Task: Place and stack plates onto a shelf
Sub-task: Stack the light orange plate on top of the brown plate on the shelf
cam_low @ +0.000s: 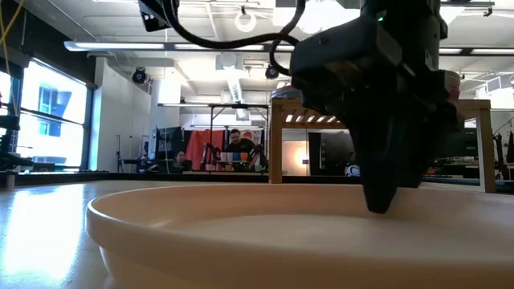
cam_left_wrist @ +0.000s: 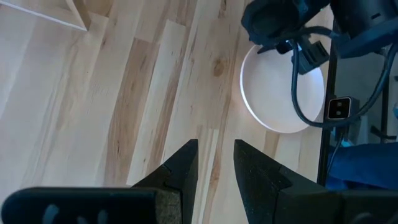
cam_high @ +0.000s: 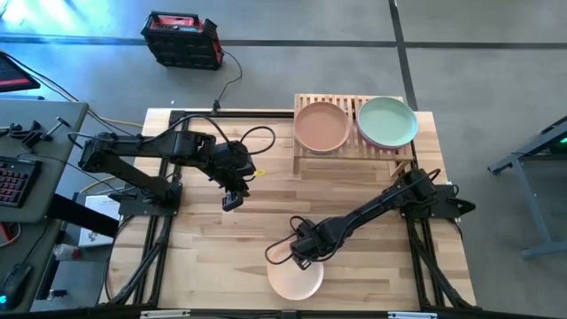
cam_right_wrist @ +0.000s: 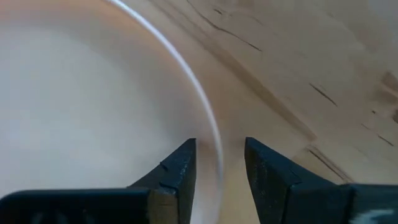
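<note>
A cream plate (cam_high: pixel 295 276) lies flat on the wooden table near its front edge, also seen in the low view (cam_low: pixel 241 233). My right gripper (cam_right_wrist: pixel 219 146) points down over the plate's far rim, open, one finger on each side of the rim. The shelf (cam_high: pixel 354 149) stands at the table's far edge. It bears a pink-tan plate (cam_high: pixel 321 127) on its left half and a sage plate (cam_high: pixel 387 120) on top of a purple one on its right half. My left gripper (cam_high: pixel 232 200) hangs open above bare table, left of centre. My right gripper stands astride the cream plate's far rim (cam_right_wrist: pixel 208 118) from above, one finger inside the plate and one outside. Whether the fingers (cam_low: pixel 377 201) touch the rim or the plate's floor cannot be told. The plate lies flat on the table.
Bare wood lies between the cream plate and the shelf. A red and black case (cam_high: pixel 182 40) sits on the floor beyond the table. A side desk with a keyboard (cam_high: pixel 9 182) stands to the left. People show in the room behind.
</note>
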`<control>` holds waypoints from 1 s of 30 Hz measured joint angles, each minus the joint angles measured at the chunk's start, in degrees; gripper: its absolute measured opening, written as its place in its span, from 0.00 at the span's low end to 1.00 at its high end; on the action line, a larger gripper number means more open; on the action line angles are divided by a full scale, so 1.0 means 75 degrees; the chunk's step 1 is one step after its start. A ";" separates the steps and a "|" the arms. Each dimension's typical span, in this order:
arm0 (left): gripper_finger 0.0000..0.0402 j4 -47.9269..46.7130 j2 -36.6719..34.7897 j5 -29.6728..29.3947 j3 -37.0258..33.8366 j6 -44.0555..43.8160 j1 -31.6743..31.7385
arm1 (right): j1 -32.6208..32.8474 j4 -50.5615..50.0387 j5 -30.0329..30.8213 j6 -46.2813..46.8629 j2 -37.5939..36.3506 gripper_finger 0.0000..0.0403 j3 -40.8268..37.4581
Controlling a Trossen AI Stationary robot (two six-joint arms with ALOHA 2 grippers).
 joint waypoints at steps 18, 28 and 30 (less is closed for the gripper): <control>0.22 -0.0005 0.0001 0.0000 0.0000 0.0000 0.0000 | -0.0143 -0.0273 -0.0639 0.0128 -0.0007 0.01 0.0045; 0.22 -0.0003 0.0001 -0.0495 0.0000 0.0201 0.0003 | -0.0186 -0.2496 -0.0558 -0.0026 -0.0533 0.00 0.1082; 0.22 -0.0002 0.0001 -0.0720 0.0000 0.0207 0.0012 | -0.0235 -0.2954 -0.0415 -0.0030 -0.0667 0.00 0.1299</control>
